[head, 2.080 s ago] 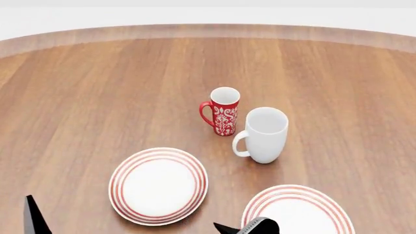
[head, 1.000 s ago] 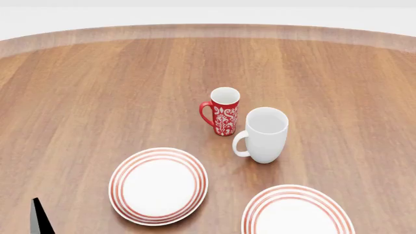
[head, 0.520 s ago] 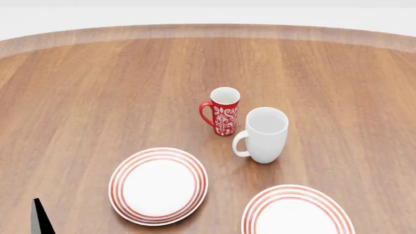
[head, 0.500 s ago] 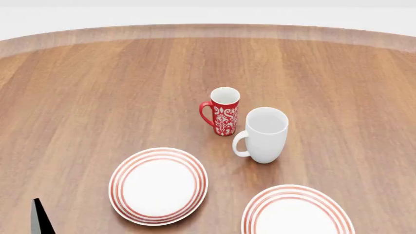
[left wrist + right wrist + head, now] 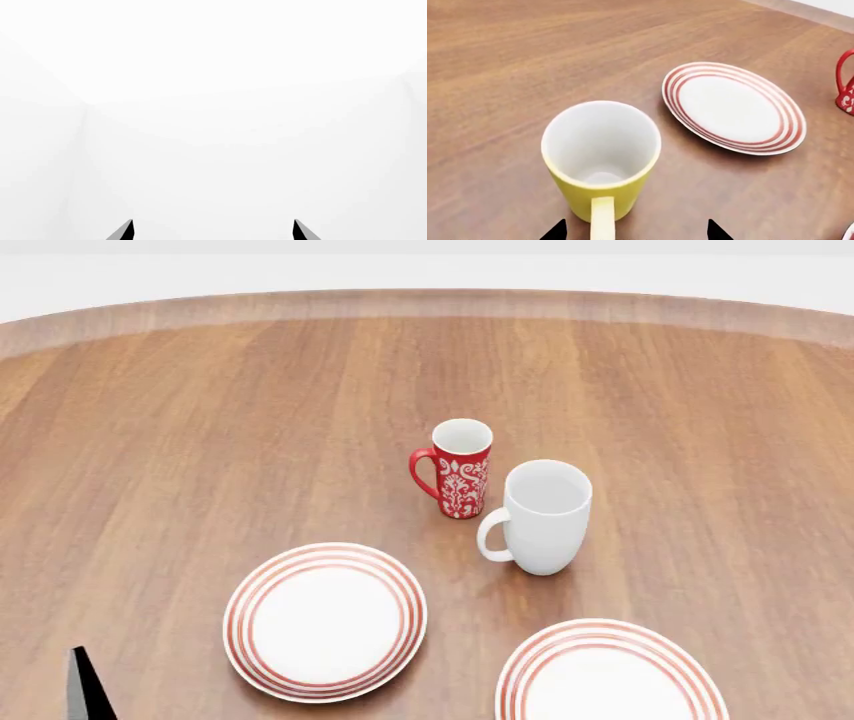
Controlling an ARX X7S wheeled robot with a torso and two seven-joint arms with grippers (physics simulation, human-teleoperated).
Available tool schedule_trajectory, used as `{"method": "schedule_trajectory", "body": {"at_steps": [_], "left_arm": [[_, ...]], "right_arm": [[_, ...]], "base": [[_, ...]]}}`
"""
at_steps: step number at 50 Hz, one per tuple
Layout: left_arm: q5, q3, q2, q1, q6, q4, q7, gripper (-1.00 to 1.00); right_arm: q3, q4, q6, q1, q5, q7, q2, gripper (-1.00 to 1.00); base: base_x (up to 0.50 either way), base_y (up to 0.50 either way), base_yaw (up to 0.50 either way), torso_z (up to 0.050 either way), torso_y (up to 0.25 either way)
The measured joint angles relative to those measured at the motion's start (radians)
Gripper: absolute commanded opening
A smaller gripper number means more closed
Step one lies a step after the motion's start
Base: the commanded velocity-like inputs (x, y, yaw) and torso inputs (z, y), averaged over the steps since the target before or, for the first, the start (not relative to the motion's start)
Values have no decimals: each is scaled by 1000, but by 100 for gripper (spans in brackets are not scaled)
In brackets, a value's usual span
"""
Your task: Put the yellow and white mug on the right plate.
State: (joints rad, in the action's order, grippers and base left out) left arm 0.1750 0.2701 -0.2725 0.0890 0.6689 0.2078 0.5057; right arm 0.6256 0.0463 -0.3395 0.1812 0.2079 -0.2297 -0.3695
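Since earlier, the right pincer (image 5: pixel 635 234) has left the head view. It gapes, released, around the upright yellow and white mug's (image 5: pixel 601 159) handle; the left pincer (image 5: pixel 212 231) spreads empty.

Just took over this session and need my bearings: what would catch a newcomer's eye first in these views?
The yellow and white mug fills the right wrist view, upright on the wooden table, its handle pointing between the open right gripper tips. In the head view, two red-ringed plates sit near the front edge, the left plate and the right plate. Behind them stand a tall white mug and a red patterned mug.
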Motion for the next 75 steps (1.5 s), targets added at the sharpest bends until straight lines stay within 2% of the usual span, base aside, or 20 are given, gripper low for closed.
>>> {"method": "schedule_trajectory", "body": {"at_steps": [63,64,75], "left_arm": [[-9,29,-24,-13,-13,-20,28,100],[-9,30,-24,-13,-13,-21,28,100],[-7,36,-28,-15,-15,-24,32,100]], "right_arm": [[78,-260,128,45,-41,-6,81,100],[79,-266,131,47,-41,-6,82,-100],[78,-302,159,61,-47,7,88,-100]], "base": [[0,0,0,0,0],[0,0,0,0,0],[0,0,0,0,0]]}}
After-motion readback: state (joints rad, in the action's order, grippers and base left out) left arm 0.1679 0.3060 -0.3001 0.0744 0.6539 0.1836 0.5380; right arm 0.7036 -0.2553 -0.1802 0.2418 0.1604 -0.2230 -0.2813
